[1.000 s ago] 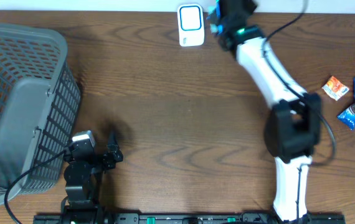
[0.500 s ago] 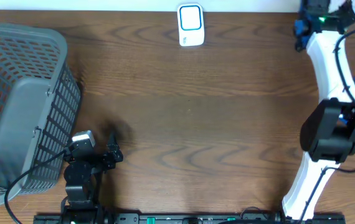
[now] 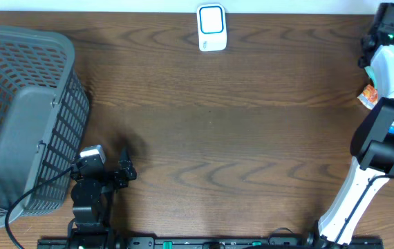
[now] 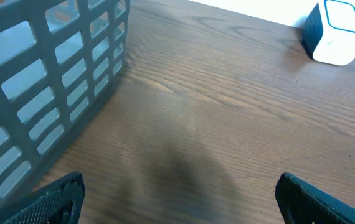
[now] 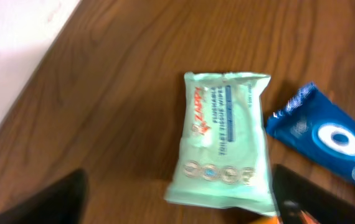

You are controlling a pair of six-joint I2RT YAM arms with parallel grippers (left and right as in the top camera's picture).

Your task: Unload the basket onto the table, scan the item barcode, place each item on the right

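The item, a mint-green pack of wipes (image 5: 224, 146), lies flat on the wooden table in the right wrist view; no barcode shows on its upper face. My right gripper (image 5: 180, 205) is open above the pack's near end, with a dark finger (image 5: 47, 199) on each side and nothing gripped. The white scanner (image 3: 211, 28) stands at the table's back edge, far to the left of the right arm (image 3: 389, 62). My left gripper (image 4: 180, 202) is open and empty low over the table at the front left, beside the basket.
A grey plastic basket (image 3: 24, 117) fills the left side and reaches close to the left arm (image 3: 90, 190). A blue Oreo packet (image 5: 327, 140) lies just right of the wipes. An orange snack packet (image 3: 368, 97) sits by the right arm.
The right arm swung from the scanner to the far right back corner. Its gripper went from shut to open, and the wipes pack now lies on the table. The left arm has not moved.
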